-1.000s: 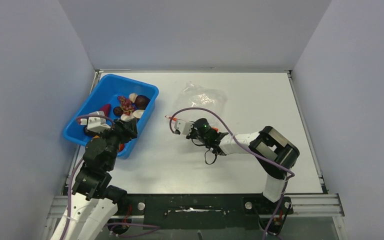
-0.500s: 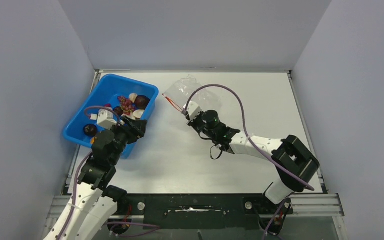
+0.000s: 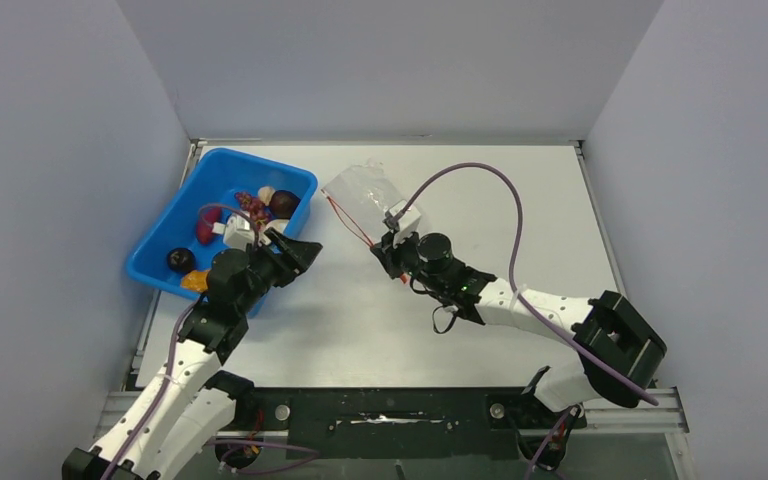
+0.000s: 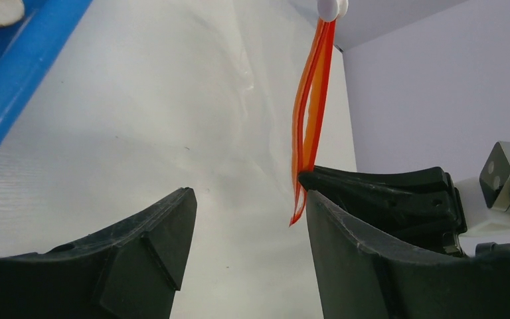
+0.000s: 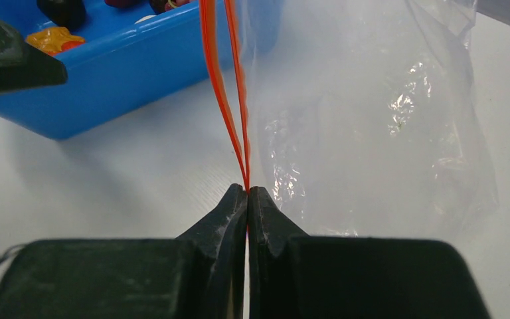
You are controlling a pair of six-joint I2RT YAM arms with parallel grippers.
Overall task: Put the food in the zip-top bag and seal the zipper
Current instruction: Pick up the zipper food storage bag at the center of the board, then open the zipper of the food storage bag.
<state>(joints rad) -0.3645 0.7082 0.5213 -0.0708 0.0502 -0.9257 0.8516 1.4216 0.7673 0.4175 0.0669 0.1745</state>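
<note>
I'm not reading any txt, labels, brands or nos. in any view. Blue bin [image 3: 160, 235] and zip-top bag [image 3: 360, 190] are showing plain surfaces. White cam boxes [image 3: 405, 215] on my wrists: too small to tell.

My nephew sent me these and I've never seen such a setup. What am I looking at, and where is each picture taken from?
Two robot arms, left and right, are bolted at a white table's near edge. The overhead view shows both; the other two come from cameras on each wrist, looking past that arm's own fingers. The right gripper is pinched shut on the red zipper of a clear zip-top bag, holding its mouth edge up. The left gripper is open and empty, beside a blue bin holding the toy food.
</note>
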